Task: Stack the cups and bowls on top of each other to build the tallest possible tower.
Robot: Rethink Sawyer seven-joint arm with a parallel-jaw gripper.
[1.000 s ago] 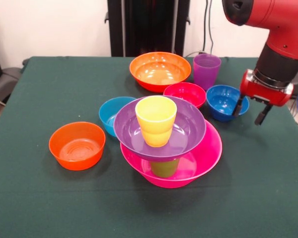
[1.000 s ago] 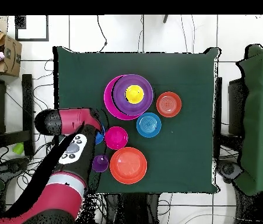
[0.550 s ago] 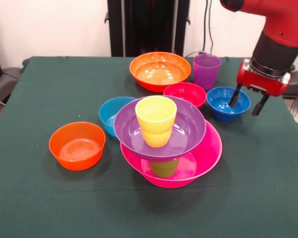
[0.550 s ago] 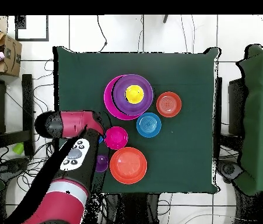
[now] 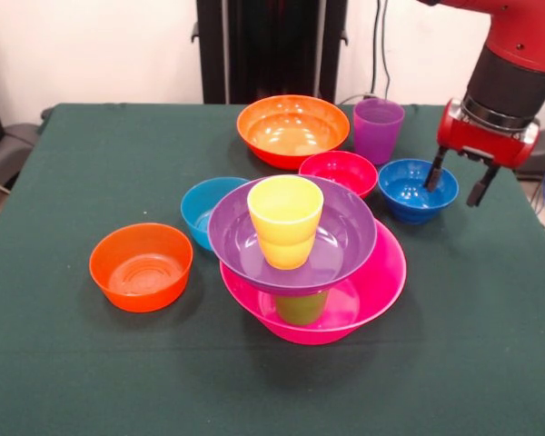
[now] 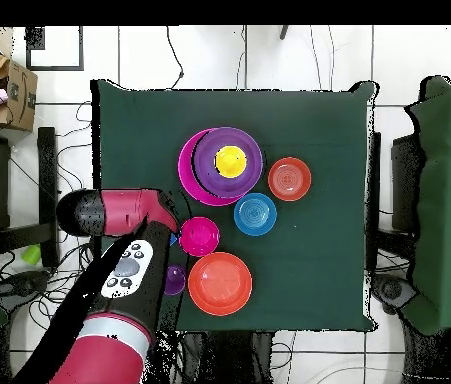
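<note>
4 pieces stacked mid-table: pink bowl (image 5: 381,282), lime cup (image 5: 301,308), purple bowl (image 5: 345,238), yellow cup (image 5: 285,220). Gripper (image 5: 456,183) spread empty over dark blue bowl's (image 5: 416,189) rim; could clip it, or topple tower (image 5: 302,259) later.

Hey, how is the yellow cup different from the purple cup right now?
The yellow cup stands inside the purple bowl on the stack, while the purple cup stands on the table at the far side. The yellow cup is raised above the cloth; the purple cup rests on it beside the big orange bowl. Both are upright, open end up, and look empty.
</note>
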